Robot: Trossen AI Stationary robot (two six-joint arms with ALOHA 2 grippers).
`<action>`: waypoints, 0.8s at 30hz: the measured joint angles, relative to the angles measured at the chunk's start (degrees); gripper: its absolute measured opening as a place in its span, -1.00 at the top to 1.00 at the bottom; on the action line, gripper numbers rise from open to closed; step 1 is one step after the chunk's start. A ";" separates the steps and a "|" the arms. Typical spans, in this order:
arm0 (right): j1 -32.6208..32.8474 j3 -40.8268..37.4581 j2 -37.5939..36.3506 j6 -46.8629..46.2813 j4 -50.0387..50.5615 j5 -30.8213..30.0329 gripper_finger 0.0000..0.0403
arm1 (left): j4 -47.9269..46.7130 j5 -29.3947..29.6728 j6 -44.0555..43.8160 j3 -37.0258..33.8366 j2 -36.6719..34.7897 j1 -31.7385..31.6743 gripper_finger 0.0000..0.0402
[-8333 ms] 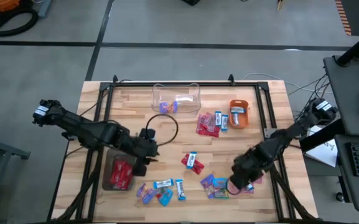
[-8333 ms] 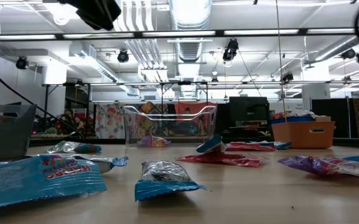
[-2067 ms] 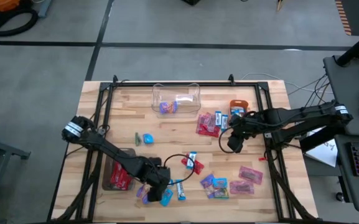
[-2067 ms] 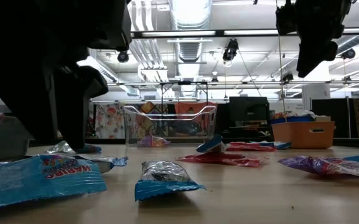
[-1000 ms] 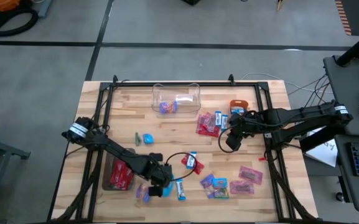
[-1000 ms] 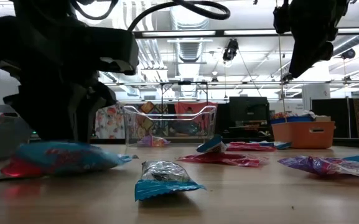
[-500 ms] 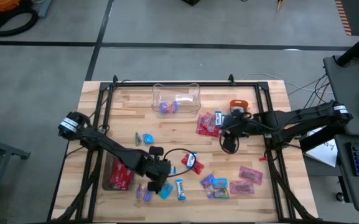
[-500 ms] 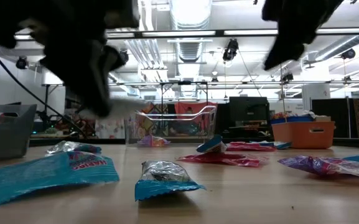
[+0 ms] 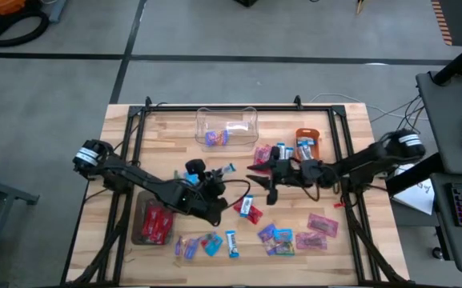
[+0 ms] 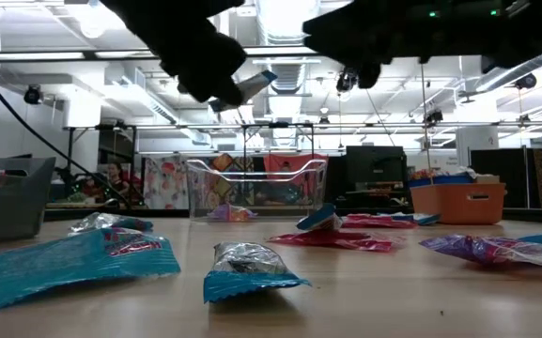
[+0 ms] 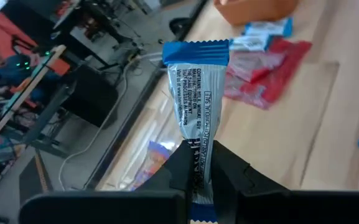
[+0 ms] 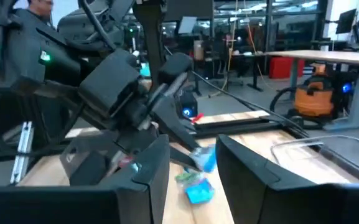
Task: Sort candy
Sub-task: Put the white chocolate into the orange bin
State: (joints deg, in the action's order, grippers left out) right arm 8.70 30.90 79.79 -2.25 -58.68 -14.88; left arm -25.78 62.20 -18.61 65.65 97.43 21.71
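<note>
**Left arm carrying one sweet; clear box is the nearest bin ahead of it**

Wooden table [image 9: 351, 128], framed by a dark rail, carries the whole job; you have concrete floor around it and a lit workshop beyond in the low view.

Starting at the left: a grey bin [image 9: 152, 222] holds red packets at the table's near-left part. Just beside it lies a loose row of candy [image 9: 209, 243] in purple, teal and blue-and-white.

Left gripper [image 9: 211, 178] is raised over the middle of the table, closed on one blue-and-white sweet [image 11: 196, 118]. In its wrist view the fingers [image 11: 180, 165] pinch the packet's lower end, so the long axis runs straight out from the tips, with the crimped blue end farthest away. The packet is clear of the table (the low view shows it lifted [image 10: 252, 87]).

The relation that matters: the clear plastic box [image 9: 227, 126] lies toward the far edge, beyond the held sweet's free end and near it. Judged from that, a short reach forward would put the packet over the box.

Further right, the right gripper [image 9: 261, 178] is raised well over the table with its fingers [image 12: 147, 163] parted and nothing between them, pointing at the left arm. It is nearer the red and blue pile [image 9: 272, 157] and the small orange bowl [image 9: 308, 146]. More purple and pink packets [image 9: 297, 233] lie at the near-right.
</note>
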 joint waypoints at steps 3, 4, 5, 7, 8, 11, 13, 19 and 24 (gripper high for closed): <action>-0.23 3.33 4.86 -1.17 -0.43 -0.32 0.39 | 5.06 0.29 0.16 0.02 0.00 -0.78 0.92; -0.23 4.56 6.48 -1.05 -0.41 -0.87 0.39 | 6.39 0.30 0.49 0.02 0.00 -0.88 0.92; -0.23 5.61 7.69 -0.60 -0.14 -1.72 0.39 | 7.50 0.32 0.75 0.02 0.00 -0.94 0.92; -0.23 7.68 9.64 0.41 -0.02 -4.32 0.39 | 8.14 0.40 0.88 0.02 0.00 -0.98 0.92; -0.23 8.51 10.16 0.94 -0.22 -5.65 0.39 | 8.11 0.47 0.68 0.02 0.00 -0.98 0.92; -0.21 10.05 11.18 2.93 -0.35 -9.19 0.39 | 8.04 0.43 -0.02 -0.02 0.00 -0.85 0.92; -0.41 10.11 11.08 2.89 0.20 -10.43 0.39 | 8.00 0.38 -0.34 -0.07 0.00 -0.83 0.92; -0.67 10.29 10.25 2.26 1.35 -15.47 0.39 | 8.86 1.07 -2.27 -0.13 0.00 -0.83 0.92; -1.65 10.96 10.12 -0.22 3.33 -13.75 0.39 | 9.59 1.70 -4.15 -0.15 0.00 -0.83 0.92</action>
State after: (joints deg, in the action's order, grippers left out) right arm 7.05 41.86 89.91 -2.47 -55.35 -28.63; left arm -16.19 63.91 -22.76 65.49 97.43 20.88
